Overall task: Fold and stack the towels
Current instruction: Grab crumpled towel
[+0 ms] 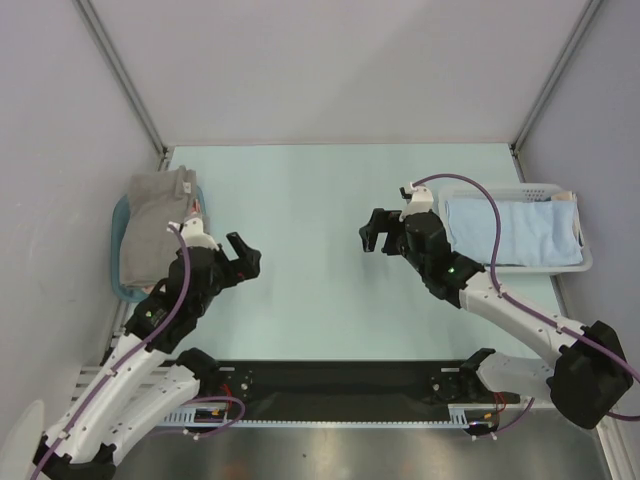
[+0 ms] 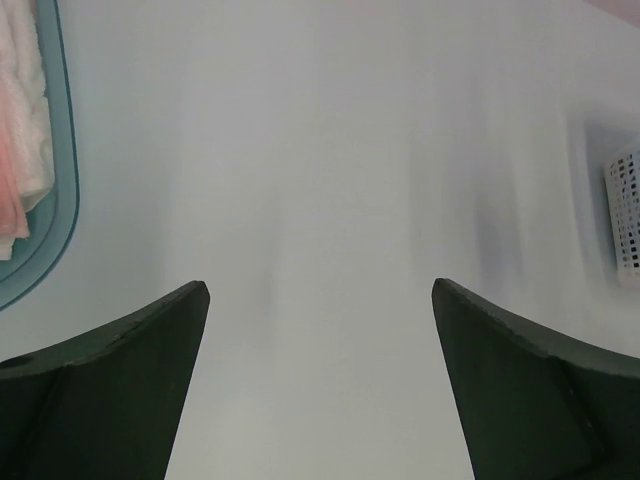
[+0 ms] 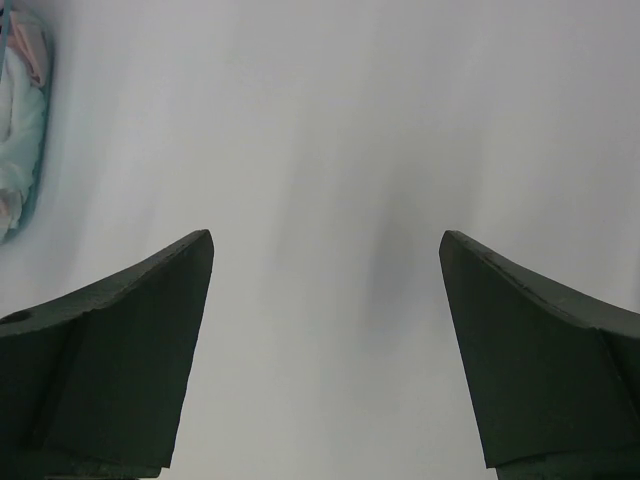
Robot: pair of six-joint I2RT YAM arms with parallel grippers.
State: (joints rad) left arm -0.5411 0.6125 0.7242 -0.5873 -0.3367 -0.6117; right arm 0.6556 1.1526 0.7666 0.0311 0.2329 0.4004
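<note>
pale green table [image 1: 320,200], grey towel [image 1: 155,225] in the left tub [image 1: 117,240], light blue towel [image 1: 510,230] in the right basket [image 1: 586,258], so i judge stacking unfinished; my left gripper [image 1: 247,254] and right gripper [image 1: 375,240] gape wide, empty.

I see a grey towel [image 1: 155,230] at the left of the frame, a sliver of pink towel [image 1: 197,208] beside it, in a translucent blue tub [image 1: 119,213]. At right, a light blue towel [image 1: 515,232] lies in a white lattice basket [image 1: 530,188]. The desk [image 1: 310,200] is pale mint. The left hand [image 1: 246,254] and right hand [image 1: 368,232] are black.
</note>
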